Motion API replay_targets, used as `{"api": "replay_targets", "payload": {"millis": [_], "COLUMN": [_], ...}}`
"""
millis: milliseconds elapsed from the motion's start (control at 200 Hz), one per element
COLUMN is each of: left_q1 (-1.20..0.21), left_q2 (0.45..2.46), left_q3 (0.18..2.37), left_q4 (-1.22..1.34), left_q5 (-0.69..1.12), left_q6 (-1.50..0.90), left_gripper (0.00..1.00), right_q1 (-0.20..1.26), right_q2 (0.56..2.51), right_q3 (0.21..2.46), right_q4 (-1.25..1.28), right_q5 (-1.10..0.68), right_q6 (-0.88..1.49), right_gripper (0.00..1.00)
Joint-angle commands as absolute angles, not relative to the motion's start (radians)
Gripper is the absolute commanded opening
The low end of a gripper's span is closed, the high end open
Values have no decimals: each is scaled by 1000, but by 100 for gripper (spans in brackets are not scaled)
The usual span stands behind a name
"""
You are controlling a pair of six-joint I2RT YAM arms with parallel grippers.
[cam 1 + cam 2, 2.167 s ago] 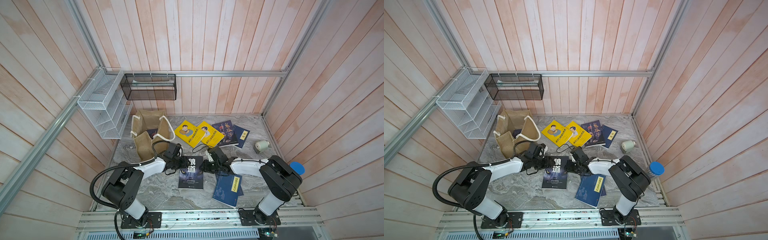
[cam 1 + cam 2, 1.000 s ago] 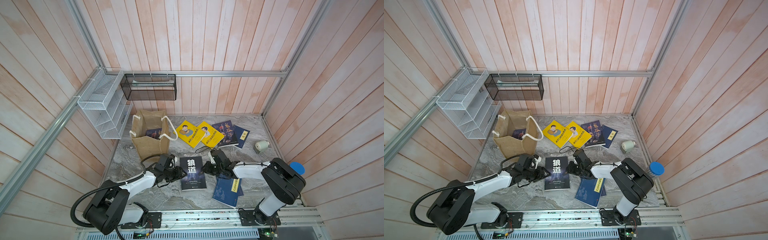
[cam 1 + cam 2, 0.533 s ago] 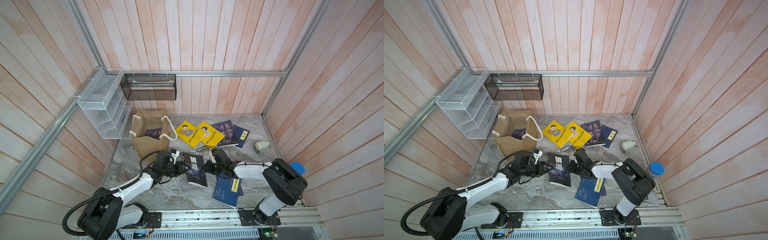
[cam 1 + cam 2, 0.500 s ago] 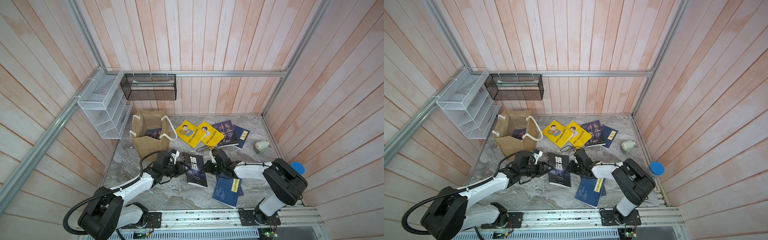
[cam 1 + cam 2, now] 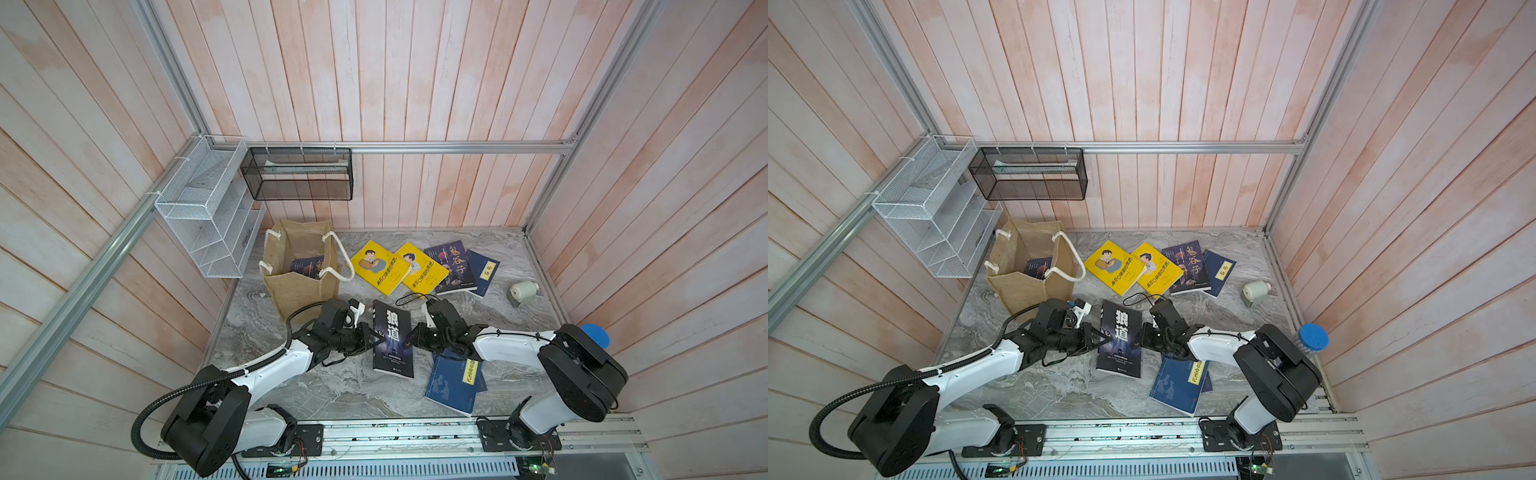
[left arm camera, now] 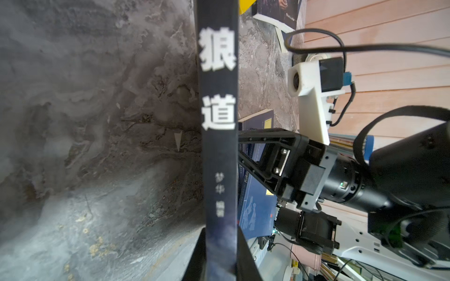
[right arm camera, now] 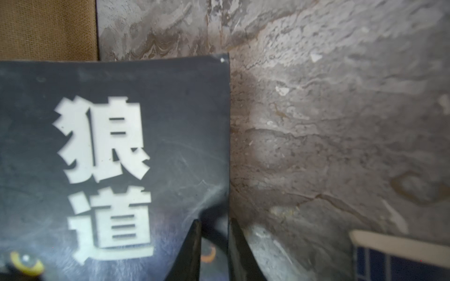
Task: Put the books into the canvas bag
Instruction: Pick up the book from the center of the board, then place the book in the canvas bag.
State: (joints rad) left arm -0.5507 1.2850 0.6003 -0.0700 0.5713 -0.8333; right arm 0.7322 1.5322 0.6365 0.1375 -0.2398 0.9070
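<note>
My left fingers point(image 6: 194, 262) are closed on the spine edge of the black wolf book point(image 5: 392, 338), which sits between them. My right fingers point(image 7: 190, 253) straddle its opposite edge, narrowly parted; I cannot tell whether they grip it. The canvas bag point(image 5: 299, 291) stands upright just beyond my left fingers, mouth open, with bare desk point(image 5: 332, 386) between. A navy book point(image 5: 451, 382) lies just to the right of my right fingers, nearer me.

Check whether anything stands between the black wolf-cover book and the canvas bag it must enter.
Nothing loose lies between the black book and the canvas bag. Only the left gripper, closed on the book's spine edge, sits in that gap. The bag's mouth is open.
</note>
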Motion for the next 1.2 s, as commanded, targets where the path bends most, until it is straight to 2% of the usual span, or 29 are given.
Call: {"api": "replay_targets", "payload": {"millis": [0, 215, 420, 580, 805, 935, 1195], "left_q1": [-551, -530, -417, -333, -232, -151, -133], "left_q2": [1236, 1176, 1116, 1097, 1133, 1212, 1257], "left_q3": [719, 946, 1168, 1327, 1484, 1552, 1476], "left_q4": [-149, -395, -487, -527, -565, -607, -602], "left_q5": [526, 380, 344, 241, -13, -4, -6], "left_q6": [-704, -450, -312, -194, -82, -21, -3], "left_gripper": [0, 0, 0, 0, 0, 0, 0], "right_q1": [747, 747, 747, 753, 782, 799, 805], "right_q2": [1454, 1295, 1321, 1440, 1696, 1857, 2098], "right_q3": [660, 720, 841, 977, 1359, 1623, 1935], "right_q4": [101, 62, 20, 42, -17, -90, -136], "right_q5": [-229, -137, -113, -152, -189, -198, -234], "right_q6": [897, 891, 846, 833, 767, 724, 744], "right_gripper": [29, 46, 48, 48, 48, 49, 50]}}
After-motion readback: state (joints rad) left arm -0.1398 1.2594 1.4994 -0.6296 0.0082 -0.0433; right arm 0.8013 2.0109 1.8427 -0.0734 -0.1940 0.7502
